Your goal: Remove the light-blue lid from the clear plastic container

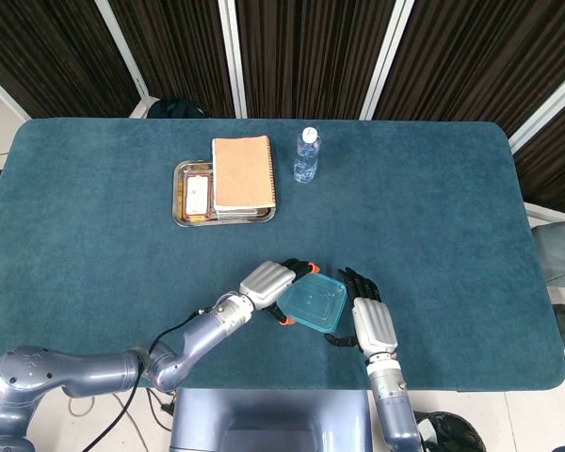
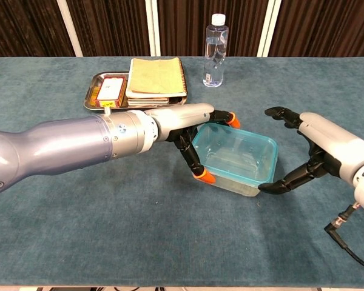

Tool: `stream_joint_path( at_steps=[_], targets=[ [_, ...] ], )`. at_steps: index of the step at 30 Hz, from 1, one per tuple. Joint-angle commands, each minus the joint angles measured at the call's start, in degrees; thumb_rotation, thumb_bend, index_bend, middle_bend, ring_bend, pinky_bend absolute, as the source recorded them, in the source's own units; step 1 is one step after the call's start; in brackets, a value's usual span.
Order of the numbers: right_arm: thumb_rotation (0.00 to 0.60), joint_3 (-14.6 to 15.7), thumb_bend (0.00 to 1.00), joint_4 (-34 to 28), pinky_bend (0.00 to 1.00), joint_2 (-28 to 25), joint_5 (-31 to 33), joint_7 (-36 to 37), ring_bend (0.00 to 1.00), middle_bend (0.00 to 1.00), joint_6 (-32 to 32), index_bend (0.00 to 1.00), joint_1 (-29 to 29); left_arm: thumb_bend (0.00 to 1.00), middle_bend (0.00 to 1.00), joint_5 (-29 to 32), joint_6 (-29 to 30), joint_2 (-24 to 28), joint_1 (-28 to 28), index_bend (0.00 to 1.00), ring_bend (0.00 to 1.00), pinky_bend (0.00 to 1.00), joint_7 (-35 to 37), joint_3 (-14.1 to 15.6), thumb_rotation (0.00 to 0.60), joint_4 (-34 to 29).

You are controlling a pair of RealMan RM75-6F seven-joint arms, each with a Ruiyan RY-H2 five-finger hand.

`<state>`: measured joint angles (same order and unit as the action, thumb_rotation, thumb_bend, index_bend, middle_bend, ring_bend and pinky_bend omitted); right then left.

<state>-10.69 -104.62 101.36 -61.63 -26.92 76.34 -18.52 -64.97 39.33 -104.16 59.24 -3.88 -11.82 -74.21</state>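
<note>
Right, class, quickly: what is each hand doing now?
Left hand: fingers gripping the clear container.
Right hand: open, fingers spread beside the container, contact unclear.

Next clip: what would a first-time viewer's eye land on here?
First, the clear plastic container with its light-blue lid at the table's near edge, bracketed by both hands: the left hand holds its left end, the right hand curls open around its right end. Farther back sit a metal tray under a tan notebook, and an upright water bottle beside them.
</note>
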Motion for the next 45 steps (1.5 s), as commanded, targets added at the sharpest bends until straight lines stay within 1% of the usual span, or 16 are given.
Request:
stream_joint_path(
  at_steps=[1, 20, 31, 38, 45],
  targets=[
    [0.6, 0.04, 0.22, 0.18, 0.0, 0.05, 0.19, 0.17, 0.0, 0.0, 0.08, 0.0, -0.03, 0.18, 0.28, 0.1, 0.01, -0.05, -0.03, 0.19, 0.2, 0.4, -0.08, 0.04, 0.6, -0.06],
    [0.6, 0.19, 0.22, -0.4, 0.0, -0.23, 1.23, 0.4, 0.0, 0.0, 0.82, 0.0, -0.35, 0.18, 0.29, 1.58, 0.94, -0.16, -0.45, 0.19, 0.21, 0.4, -1.04, -0.5, 0.6, -0.02],
    [0.6, 0.26, 0.22, 0.18, 0.0, 0.09, 1.91, 0.63, 0.0, 0.0, 1.05, 0.0, -0.51, 0.18, 0.29, 1.15, 0.67, 0.17, -0.4, 0.19, 0.21, 0.4, -0.88, -0.43, 0.6, -0.4],
    [0.6, -0.1, 0.22, 0.39, 0.0, 0.38, 2.04, 1.01, 0.0, 0.0, 1.14, 0.0, -0.76, 0.18, 0.29, 0.9, 0.27, 0.32, -0.4, 0.19, 0.21, 0.4, -0.76, -0.1, 0.6, -0.68],
    [0.6, -1.12, 0.22, 0.08, 0.0, 0.41, 2.08, 1.93, 0.0, 0.0, 1.33, 0.0, -1.04, 0.18, 0.3, 0.88, -0.16, 0.5, -0.2, 0.2, 0.22, 0.42, -1.11, 0.13, 0.6, -0.75]
  ],
)
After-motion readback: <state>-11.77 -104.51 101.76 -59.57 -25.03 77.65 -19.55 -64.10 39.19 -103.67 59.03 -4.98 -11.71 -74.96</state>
